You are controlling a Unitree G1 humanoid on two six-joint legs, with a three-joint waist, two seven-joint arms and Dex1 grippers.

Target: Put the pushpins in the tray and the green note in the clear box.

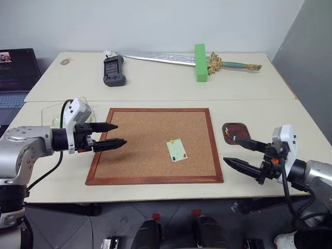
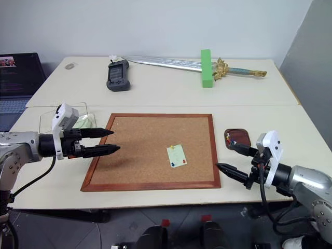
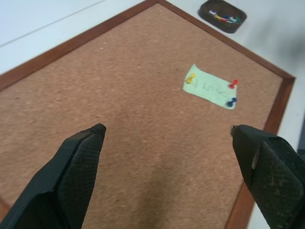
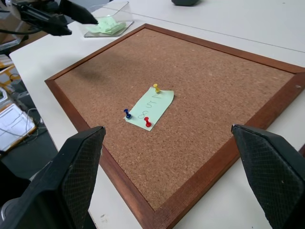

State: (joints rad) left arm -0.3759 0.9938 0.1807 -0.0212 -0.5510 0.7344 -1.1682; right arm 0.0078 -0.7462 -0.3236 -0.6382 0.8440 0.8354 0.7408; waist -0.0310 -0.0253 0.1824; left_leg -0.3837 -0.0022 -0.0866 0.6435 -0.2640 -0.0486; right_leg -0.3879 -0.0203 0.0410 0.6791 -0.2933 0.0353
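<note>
Head views, note: we see the green note (image 1: 177, 150) lying on the corkboard (image 1: 136, 136), right of the board's middle, with all three pushpins (image 1: 179, 154) stuck in it, so nothing on it is freed yet.
Head views, tray: the tray (image 1: 236, 132) sits on the counter (image 1: 155, 78) just off the corkboard's right edge; a few small coloured bits lie in it, and we judge them to be other pins.
Head views, clear box: the clear box (image 2: 66, 116) stands just off the corkboard's left edge, near its far corner.
Head views, tools: the left tool (image 1: 108, 136) hovers over the corkboard's left edge, jaws wide and empty; the right tool (image 1: 240, 153) hangs off the board's right side, near the tray, also wide and empty.
Left wrist view: between the spread fingers (image 3: 76, 167) we look across the cork to the note (image 3: 210, 87), pinned by yellow, red and blue heads, with the tray (image 3: 222, 15) beyond the board's frame.
Right wrist view: the note (image 4: 149, 108) lies mid-board, well apart from the clear box (image 4: 108, 20), which holds pale-green paper.
Progress: we judge this note's job unstarted; three pins to pull, then the slip to box.
</note>
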